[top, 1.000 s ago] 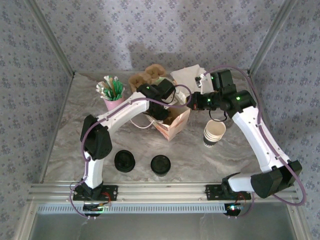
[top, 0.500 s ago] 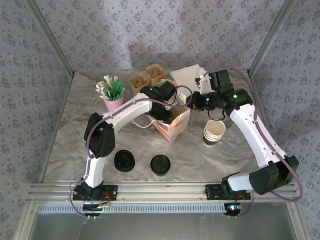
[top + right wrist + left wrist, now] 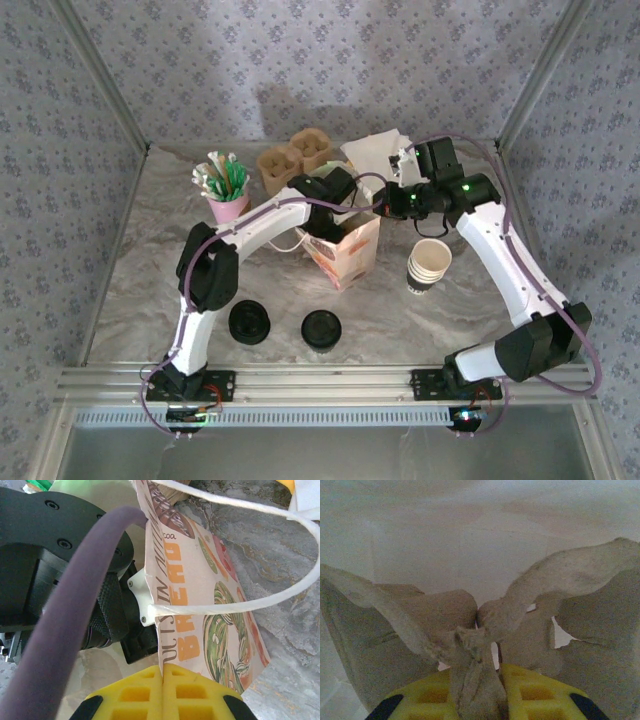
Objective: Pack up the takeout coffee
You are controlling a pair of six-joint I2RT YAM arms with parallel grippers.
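Note:
Two round black-lidded things stand near the front edge. From above I cannot tell which is the takeout coffee. A printed paper bag stands in the middle of the table. My right gripper is shut on the bag's top edge. My left gripper reaches down inside the bag, shut on the middle ridge of a grey-brown pulp cup carrier. The bag's pale inner wall is behind the carrier.
A stack of lidless paper cups stands right of the bag. A pink cup of stirrers, brown pulp carriers and white napkins line the back. The bag's white cord handle loops over the marble table.
My left arm has pushed further into the bag. The bag has tilted and shifted slightly. The right gripper has kept its hold on the rim.

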